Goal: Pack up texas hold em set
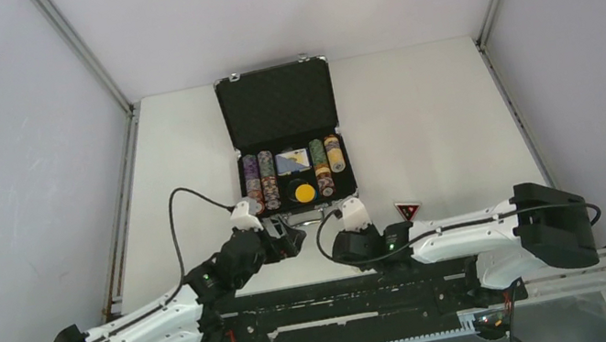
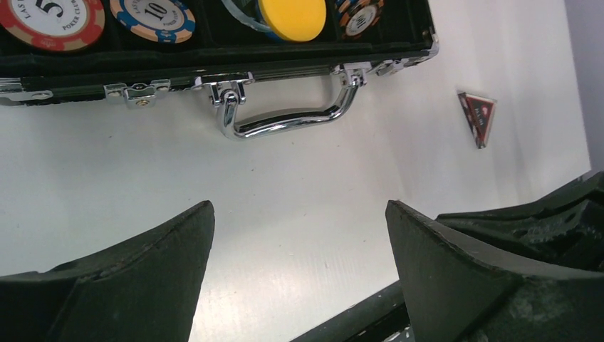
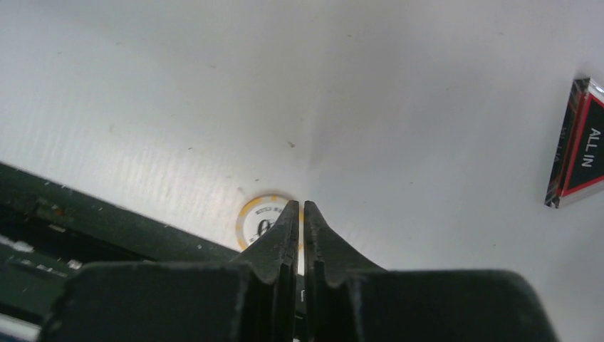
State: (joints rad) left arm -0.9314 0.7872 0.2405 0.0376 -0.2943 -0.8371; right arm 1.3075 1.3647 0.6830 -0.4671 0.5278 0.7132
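The black briefcase [image 1: 276,106] of the texas hold em set stands open mid-table, with chip stacks [image 1: 260,181], a card deck [image 1: 291,162] and a yellow button [image 1: 305,193] in its tray. My left gripper [image 2: 299,206] hangs open over bare table just in front of the case's metal handle [image 2: 288,117]. My right gripper [image 3: 300,204] is shut to a thin slit, its tips over a white-and-yellow chip [image 3: 258,219] that lies flat on the table by the black rail. The red-black triangle token [image 3: 580,146] lies to its right, seen too in the top view [image 1: 407,209].
The black base rail [image 1: 339,300] runs along the near edge just behind the right gripper. Grey walls [image 1: 4,184] close in both sides. The case's upright lid blocks the far middle. In the left wrist view, red and blue chips [image 2: 50,21] show inside the case front.
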